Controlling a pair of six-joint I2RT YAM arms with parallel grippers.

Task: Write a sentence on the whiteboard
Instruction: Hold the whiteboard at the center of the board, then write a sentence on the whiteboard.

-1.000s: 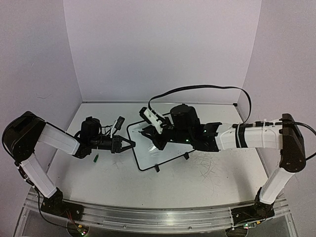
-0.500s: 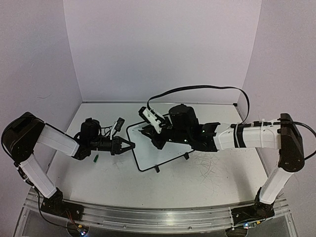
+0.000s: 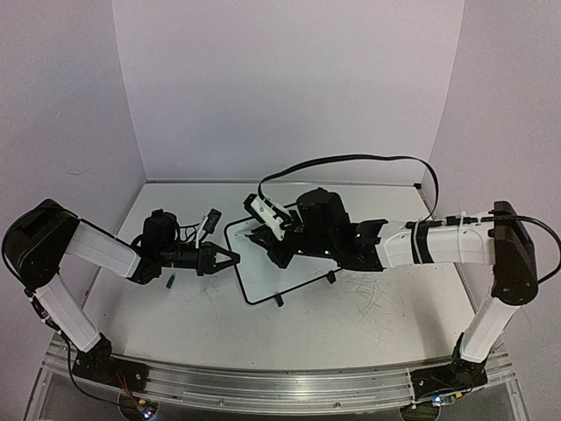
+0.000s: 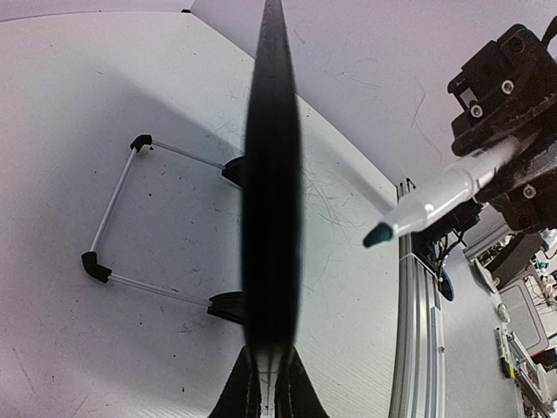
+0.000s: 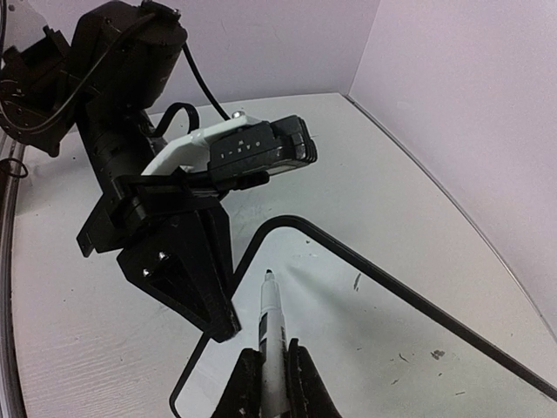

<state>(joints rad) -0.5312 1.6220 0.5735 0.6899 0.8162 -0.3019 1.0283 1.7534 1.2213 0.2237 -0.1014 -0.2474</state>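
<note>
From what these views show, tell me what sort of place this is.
Likely a robotics lab test cell: plain walls box in a scuffed white tabletop, and two arms bolted to an aluminium rail hold a small whiteboard and a marker.

Both arms share one livery: white tubular links on the left arm (image 3: 96, 250) and the right arm (image 3: 451, 243), set between bulky black joint housings (image 3: 35, 239). A black cable (image 3: 351, 159) arcs off the right arm, whose white link wears a black band (image 3: 422, 242). The left wrist carries a white camera bracket (image 5: 196, 148) (its black module bears small pale lettering). The right gripper (image 4: 513, 158) is black and blocky, with silver screw heads (image 4: 507, 87).
</note>
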